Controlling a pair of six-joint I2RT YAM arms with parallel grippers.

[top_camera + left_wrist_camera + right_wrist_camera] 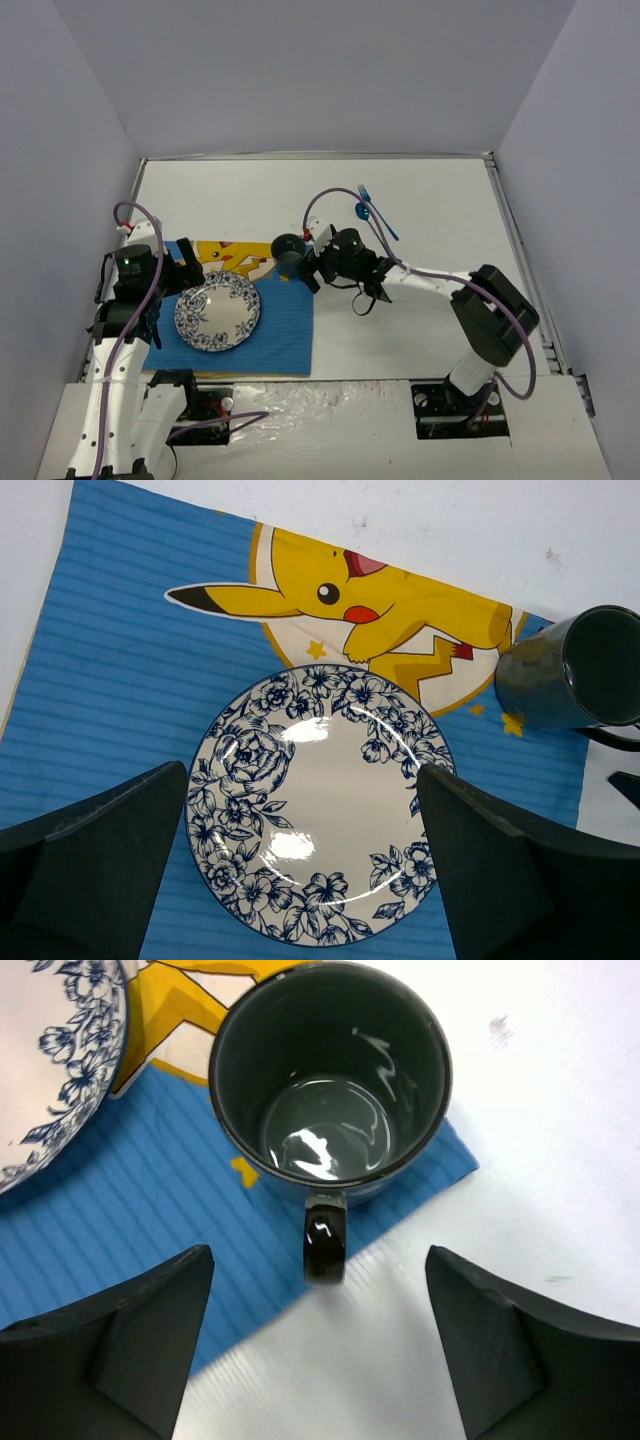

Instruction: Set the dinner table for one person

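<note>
the wide-open, empty left gripper (302,770) hovers over the round white plate (320,810) with blue flowers, while the right gripper (318,1260), fingers apart and holding nothing, should back straight away from the dark glazed ceramic mug (330,1070) on the blue cloth placemat (130,1210) corner, the broad white dinner table (440,200) open rightward, a thin blue fork (377,212) farther off.

The dinner table (250,200) is a large, flat, plain white rectangle that lies level and fills the middle of the overhead view, its far edge at 12 o'clock. A thin metal rim runs along that far edge and down the side at 3 o'clock. Up close, the white surface shows a few small dark scuffs.
</note>
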